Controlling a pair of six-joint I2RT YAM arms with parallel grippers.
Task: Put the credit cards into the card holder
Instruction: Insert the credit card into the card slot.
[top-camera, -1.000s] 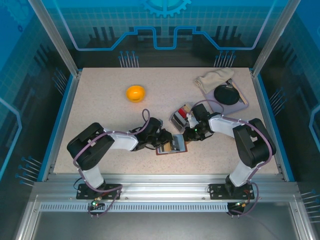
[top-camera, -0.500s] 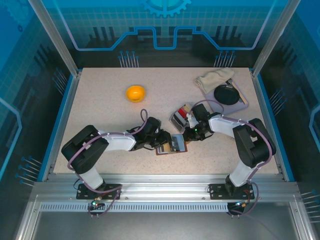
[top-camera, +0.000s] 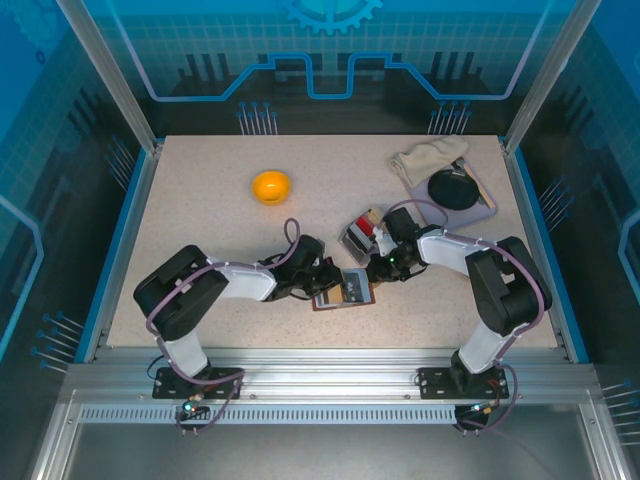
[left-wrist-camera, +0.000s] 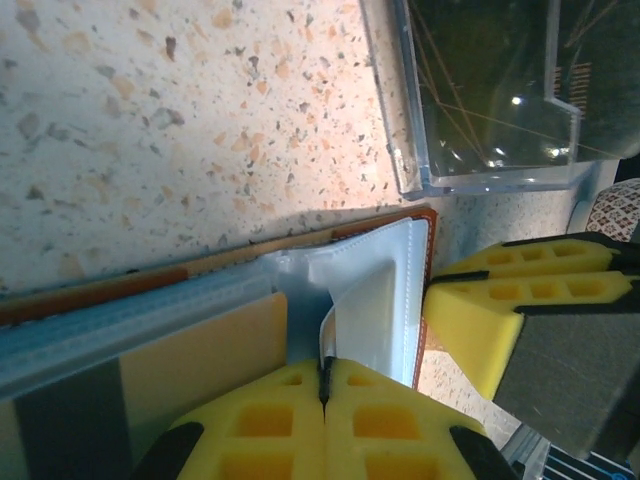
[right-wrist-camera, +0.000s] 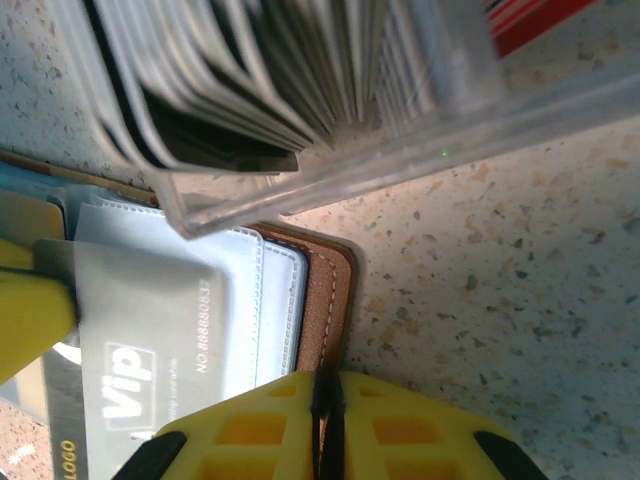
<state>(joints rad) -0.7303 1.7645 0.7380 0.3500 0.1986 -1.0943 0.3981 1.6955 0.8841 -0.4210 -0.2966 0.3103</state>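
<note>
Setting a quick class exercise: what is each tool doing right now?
Left tool: closed on the grey Vip card.
Right tool: closed on the card holder, at its brown edge.

White-and-black arms (top-camera: 240, 281), purple cables (top-camera: 291, 228) — left gripper (left-wrist-camera: 325, 368) and right gripper (right-wrist-camera: 326, 382) with yellow honeycombed fingers (right-wrist-camera: 400, 432).

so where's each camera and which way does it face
top external: above and behind the arm bases, looking down on the table; both arms whole, left tool and right tool meeting at the card holder.
left wrist: on the left arm, low, facing across the holder toward the clear tray; own fingers shut on the grey card.
right wrist: on the right arm, looking down at the holder's brown edge, pinched by its own fingers.
shared: both wrists see holder, tray, each other's finger.
</note>
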